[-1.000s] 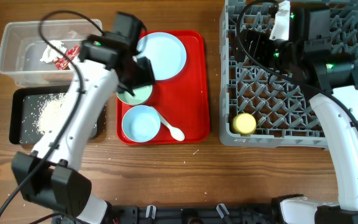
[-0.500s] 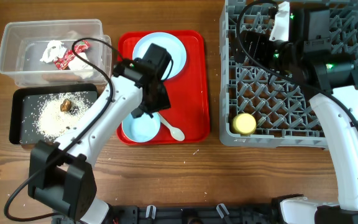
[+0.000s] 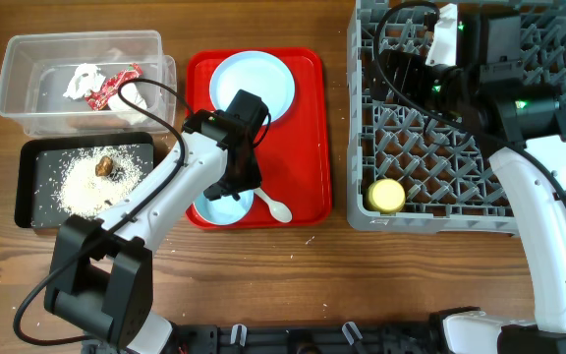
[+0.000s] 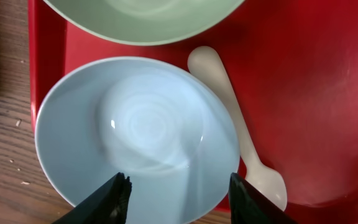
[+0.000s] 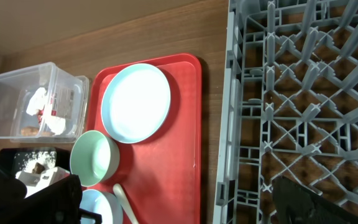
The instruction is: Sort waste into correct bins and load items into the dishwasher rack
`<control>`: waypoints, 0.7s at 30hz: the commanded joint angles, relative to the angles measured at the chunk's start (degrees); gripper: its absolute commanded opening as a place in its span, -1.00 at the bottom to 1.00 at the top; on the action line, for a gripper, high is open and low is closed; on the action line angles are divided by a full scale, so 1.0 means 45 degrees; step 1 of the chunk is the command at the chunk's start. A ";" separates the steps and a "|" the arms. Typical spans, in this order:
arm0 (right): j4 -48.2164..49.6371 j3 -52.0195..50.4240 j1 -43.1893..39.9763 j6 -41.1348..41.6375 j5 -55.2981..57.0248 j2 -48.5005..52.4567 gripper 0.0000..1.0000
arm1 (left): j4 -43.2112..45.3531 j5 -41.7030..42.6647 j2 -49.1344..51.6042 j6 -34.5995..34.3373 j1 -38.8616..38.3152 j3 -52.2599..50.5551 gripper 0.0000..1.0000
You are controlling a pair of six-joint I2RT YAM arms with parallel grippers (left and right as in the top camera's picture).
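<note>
My left gripper point(image 4: 180, 190): spread, above light blue bowl point(image 4: 135, 134)
White spoon point(image 4: 238, 130): bowl's 3 o'clock
My right gripper point(image 3: 401, 64): spread, above dishwasher rack point(image 3: 440, 167)

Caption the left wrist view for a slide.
Left gripper, jaws apart, hovers over the light blue bowl beside the white spoon on the red tray.

red tray point(image 3: 309, 147), light blue bowl point(image 4: 135, 134), grey rack point(image 3: 440, 218)

Two bowls: green bowl point(image 4: 142, 18), blue bowl point(image 4: 135, 130). One plate point(image 3: 254, 84), one spoon point(image 3: 275, 207), one cup point(image 3: 386, 195), one wrapper point(image 3: 106, 90), one rack point(image 3: 430, 147), one red tray point(image 3: 308, 147). Two bins: clear tub point(image 3: 18, 98), black tray point(image 3: 26, 182).
</note>
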 commanded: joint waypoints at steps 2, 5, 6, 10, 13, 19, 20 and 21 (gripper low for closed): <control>-0.0058 0.0092 0.0053 -0.0175 0.0160 0.0165 1.00 | 0.0092 -0.0457 0.0024 -0.0019 0.0078 -0.0253 0.00; -0.0058 0.0092 0.0053 -0.0175 0.0165 0.0165 0.99 | 0.0709 -0.0452 0.0049 -0.0015 0.0078 -0.0865 0.00; -0.0058 0.0092 0.0053 -0.0175 0.0160 0.0165 0.99 | 0.0918 -0.0452 0.0049 -0.0015 0.0078 -0.1093 0.00; -0.0083 0.0092 0.0053 -0.0175 0.0160 0.0165 0.99 | 0.1467 -0.0505 0.0049 0.0330 0.0194 -0.1948 0.00; -0.0083 0.0092 0.0053 -0.0170 0.0160 0.0165 0.99 | 0.1525 -0.0510 0.0049 0.0384 0.0563 -0.2045 -0.01; -0.0083 0.0097 0.0053 -0.0165 0.0165 0.0165 0.99 | 0.1564 -0.0743 0.0049 0.1501 0.1481 -0.2064 0.04; -0.0073 0.0097 0.0053 -0.0165 0.0165 0.0165 0.99 | 0.1564 -0.0743 0.0049 0.1651 0.1627 -0.2059 0.05; -0.0073 0.0092 0.0053 -0.0170 0.0160 0.0165 1.00 | 0.1559 -0.0748 0.0049 0.1666 0.1817 -0.2064 0.06</control>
